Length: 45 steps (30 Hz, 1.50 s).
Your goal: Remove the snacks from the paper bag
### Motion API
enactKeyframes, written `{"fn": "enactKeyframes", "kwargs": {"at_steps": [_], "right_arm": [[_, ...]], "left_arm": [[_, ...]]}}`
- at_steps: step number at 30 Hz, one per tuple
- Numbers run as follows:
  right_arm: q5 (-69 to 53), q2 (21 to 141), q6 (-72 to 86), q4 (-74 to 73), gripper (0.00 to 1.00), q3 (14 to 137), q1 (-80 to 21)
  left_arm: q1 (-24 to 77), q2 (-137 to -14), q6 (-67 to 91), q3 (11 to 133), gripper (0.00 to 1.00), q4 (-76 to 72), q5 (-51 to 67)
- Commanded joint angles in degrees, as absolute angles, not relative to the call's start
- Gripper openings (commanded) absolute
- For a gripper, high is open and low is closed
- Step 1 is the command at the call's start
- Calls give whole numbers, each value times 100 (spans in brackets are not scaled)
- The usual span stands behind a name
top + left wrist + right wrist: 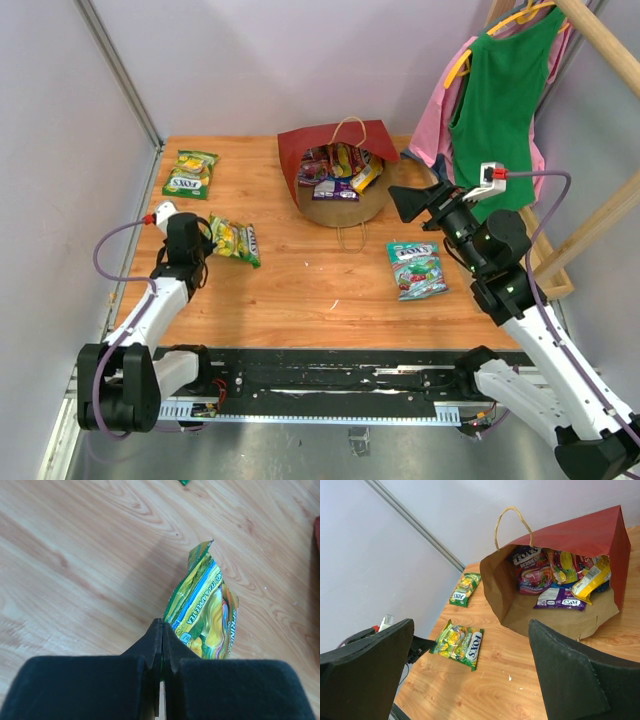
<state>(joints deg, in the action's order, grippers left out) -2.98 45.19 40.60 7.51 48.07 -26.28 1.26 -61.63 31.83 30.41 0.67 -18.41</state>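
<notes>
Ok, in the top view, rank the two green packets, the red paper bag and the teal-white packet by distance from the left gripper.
1. Green-yellow packet, pinched in the left gripper.
2. Second green packet, far-left corner.
3. Red paper bag, far centre.
4. Teal-white packet, right side.

A light wooden table [320, 290] with bold grain fills a narrow booth enclosed by plain, pale walls [260, 60] under even light. A thin metal strip [118, 75] runs down the left wall to the table's far left corner. Beyond the far right corner stands a wooden clothes rack [600, 45], where a green sleeveless top [500, 90] and a pink garment [432, 125] hang on yellow hangers [461, 60]. Grey floor [300, 455] shows below the near edge.
</notes>
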Motion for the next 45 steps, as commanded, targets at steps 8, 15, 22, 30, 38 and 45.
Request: {"fn": "enactKeyframes", "kwargs": {"at_steps": [8,15,22,30,38,45], "right_arm": [[-420,4621,4543,1309,99,4685,-2689],[-497,4617,4719,1540,99,4605,-2689],[-934,5064,5368,1844,98,4544,-2610],[-1445,5392,6004,2401,99,4422,-2380],[-1524,5446,6105,2426,99,4353,-2375],[-1594,5549,6127,2418,99,4403,-2373]], "left_arm": [[-989,-6438,3852,2516,1,-437,-1321],[-1584,-6621,4042,2416,1,-697,-848],[-1766,-6654,4130,2489,1,-714,-924],[-2117,-6953,4267,2497,1,-831,-899],[-2286,-6937,4235,2799,18,-866,-544],[-2287,-6422,3824,3067,99,-368,-806]]}}
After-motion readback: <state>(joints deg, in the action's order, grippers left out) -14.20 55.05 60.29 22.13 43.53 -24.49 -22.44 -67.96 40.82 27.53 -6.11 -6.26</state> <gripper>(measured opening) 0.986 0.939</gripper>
